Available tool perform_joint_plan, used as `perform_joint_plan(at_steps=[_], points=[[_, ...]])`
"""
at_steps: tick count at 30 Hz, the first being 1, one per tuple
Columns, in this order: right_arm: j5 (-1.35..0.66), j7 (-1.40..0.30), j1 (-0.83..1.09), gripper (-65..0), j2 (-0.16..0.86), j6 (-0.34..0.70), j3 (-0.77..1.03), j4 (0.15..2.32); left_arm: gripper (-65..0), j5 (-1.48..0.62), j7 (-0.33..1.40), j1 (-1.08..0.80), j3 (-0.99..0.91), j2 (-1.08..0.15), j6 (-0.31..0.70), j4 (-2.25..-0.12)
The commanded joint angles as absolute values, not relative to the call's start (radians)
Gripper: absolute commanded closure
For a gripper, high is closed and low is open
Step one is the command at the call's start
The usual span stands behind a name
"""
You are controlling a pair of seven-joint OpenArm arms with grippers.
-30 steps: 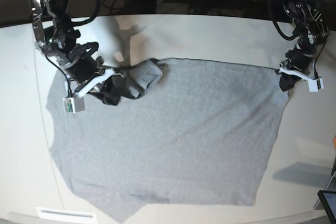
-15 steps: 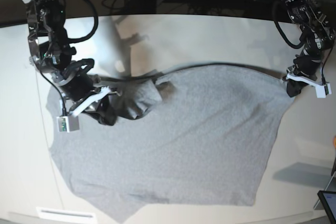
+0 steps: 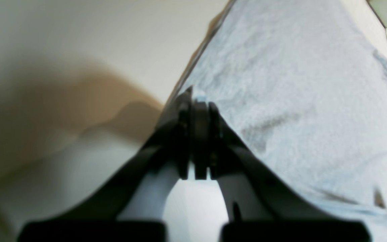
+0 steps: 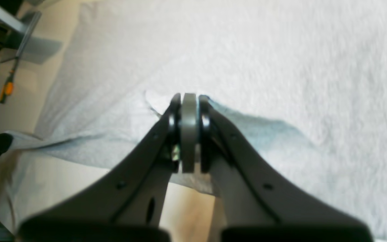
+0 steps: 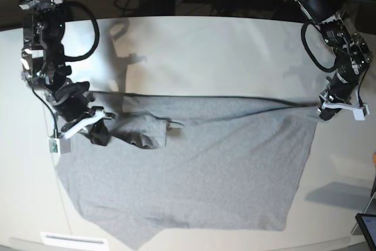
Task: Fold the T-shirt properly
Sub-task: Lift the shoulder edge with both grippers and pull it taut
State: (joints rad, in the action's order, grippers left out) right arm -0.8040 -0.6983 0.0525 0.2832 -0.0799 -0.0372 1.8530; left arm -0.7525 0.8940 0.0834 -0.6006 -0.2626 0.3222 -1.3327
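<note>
Heather-grey T-shirt (image 5: 200,168), soft knit, far edge stretched taut; left tool (image 5: 325,111), right tool (image 5: 101,129) both pinching cloth.

no legible text, labels or numbers anywhere

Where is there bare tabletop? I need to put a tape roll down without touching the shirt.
Bare table lies behind the T-shirt's lifted far edge, between the two arms. A narrower strip runs right of the shirt, below the left claw. It is crowded around the right claw, where fabric bunches.
</note>
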Motion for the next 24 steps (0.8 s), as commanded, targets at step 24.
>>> perform_joint_plan(at_steps=[24], points=[[-0.799,-0.668,-0.012,-0.9,0.291,-0.033,-0.027,1.736,0.0,-0.552,0.82,0.232,-0.593,-0.229,0.334,-1.287]])
